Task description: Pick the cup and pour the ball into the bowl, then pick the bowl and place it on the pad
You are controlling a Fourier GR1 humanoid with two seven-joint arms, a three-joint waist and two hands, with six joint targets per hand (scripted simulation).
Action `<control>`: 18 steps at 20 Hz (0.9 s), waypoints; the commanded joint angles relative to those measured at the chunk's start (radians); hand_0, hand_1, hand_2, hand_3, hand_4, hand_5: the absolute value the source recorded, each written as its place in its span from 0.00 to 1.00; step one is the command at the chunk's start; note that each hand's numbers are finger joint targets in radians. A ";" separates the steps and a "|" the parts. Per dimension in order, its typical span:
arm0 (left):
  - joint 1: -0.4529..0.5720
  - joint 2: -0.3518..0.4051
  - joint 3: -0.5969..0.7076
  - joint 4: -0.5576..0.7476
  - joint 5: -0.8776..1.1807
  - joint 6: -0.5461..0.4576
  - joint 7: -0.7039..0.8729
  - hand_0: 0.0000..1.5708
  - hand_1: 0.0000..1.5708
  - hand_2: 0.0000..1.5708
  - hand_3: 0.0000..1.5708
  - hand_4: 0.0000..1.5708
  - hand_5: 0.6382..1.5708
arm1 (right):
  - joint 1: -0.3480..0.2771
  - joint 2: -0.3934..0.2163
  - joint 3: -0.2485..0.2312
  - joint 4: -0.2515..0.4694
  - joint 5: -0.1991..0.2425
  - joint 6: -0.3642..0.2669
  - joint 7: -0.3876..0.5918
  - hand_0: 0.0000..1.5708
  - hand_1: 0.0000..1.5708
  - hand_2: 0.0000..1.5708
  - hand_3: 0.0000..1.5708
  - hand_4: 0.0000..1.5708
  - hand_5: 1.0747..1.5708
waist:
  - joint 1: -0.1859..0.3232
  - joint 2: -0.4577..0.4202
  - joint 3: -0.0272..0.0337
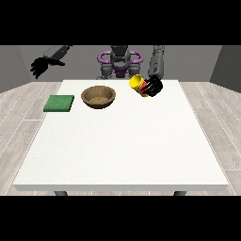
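1. The white table fills the near view; its far part bears the things.
2. A green pad lies at the far left; just right of it, apart, stands a brown bowl.
3. The hand at the view's right has its fingers curled round a yellow cup, tipped toward the bowl, above the table; I cannot tell where the ball is.
4. The hand at the view's left hangs beyond the table's corner, fingers spread, holding nothing.

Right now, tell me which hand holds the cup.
The hand at the view's right, curled round the tilted yellow cup; the other hand hangs empty off the table.
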 commanded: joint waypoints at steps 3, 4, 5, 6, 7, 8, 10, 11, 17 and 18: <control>-0.036 -0.068 -0.196 -0.033 -0.232 0.063 0.256 0.89 0.89 1.00 1.00 0.71 1.00 | 0.025 -0.034 -0.030 0.161 0.027 -0.013 -0.018 0.00 0.00 0.09 0.00 0.00 0.98 | 0.106 -0.129 -0.0001; -0.009 -0.064 -0.218 -0.014 -0.269 0.058 0.314 0.88 0.88 1.00 1.00 0.73 1.00 | 0.077 -0.003 -0.019 0.159 0.041 -0.030 -0.033 0.00 0.00 0.00 0.00 0.00 0.98 | 0.106 -0.191 -0.0001; -0.056 -0.055 -0.239 -0.014 -0.313 0.058 0.364 0.87 0.87 1.00 1.00 0.73 0.99 | 0.073 -0.005 -0.015 0.182 0.048 -0.028 -0.032 0.00 0.00 0.00 0.00 0.00 0.97 | 0.120 -0.184 0.0003; -0.058 -0.076 -0.267 0.005 -0.362 0.077 0.415 0.87 0.87 1.00 1.00 0.71 1.00 | 0.064 0.002 -0.019 0.181 0.036 -0.035 -0.014 0.00 0.00 0.00 0.00 0.00 0.97 | 0.114 -0.207 -0.0002; -0.068 -0.073 -0.263 0.020 -0.389 0.108 0.419 0.87 0.87 1.00 1.00 0.68 1.00 | 0.053 -0.005 -0.012 0.160 0.041 -0.023 -0.037 0.00 0.00 0.00 0.00 0.00 0.97 | 0.087 -0.164 -0.0014; -0.061 -0.107 -0.310 -0.023 -0.418 0.077 0.439 0.87 0.87 1.00 1.00 0.68 1.00 | 0.075 -0.019 -0.037 0.223 0.054 -0.035 -0.102 0.00 0.00 0.00 0.00 0.00 0.98 | 0.155 -0.171 -0.0008; -0.049 -0.104 -0.318 -0.066 -0.434 0.028 0.474 0.87 0.87 1.00 1.00 0.68 1.00 | 0.118 -0.020 -0.052 0.273 0.054 -0.023 -0.155 0.00 0.00 0.03 0.00 0.00 0.97 | 0.180 -0.184 -0.0014; -0.012 -0.141 -0.335 -0.080 -0.446 0.011 0.509 0.87 0.87 1.00 1.00 0.68 1.00 | 0.105 0.007 -0.021 0.242 0.062 -0.056 -0.071 0.00 0.00 0.12 0.00 0.00 0.97 | 0.169 -0.248 -0.0022; -0.058 -0.144 -0.377 -0.095 -0.618 0.019 0.629 0.77 0.77 1.00 1.00 0.62 1.00 | 0.091 -0.060 -0.055 0.306 0.031 0.045 -0.154 0.00 0.00 0.00 0.00 0.00 0.96 | 0.146 -0.182 -0.0023; -0.113 -0.167 -0.412 -0.114 -0.640 -0.026 0.678 0.69 0.69 1.00 1.00 0.61 1.00 | 0.066 -0.047 -0.046 0.325 0.056 -0.013 -0.143 0.00 0.00 0.04 0.00 0.00 0.96 | 0.166 -0.184 -0.0020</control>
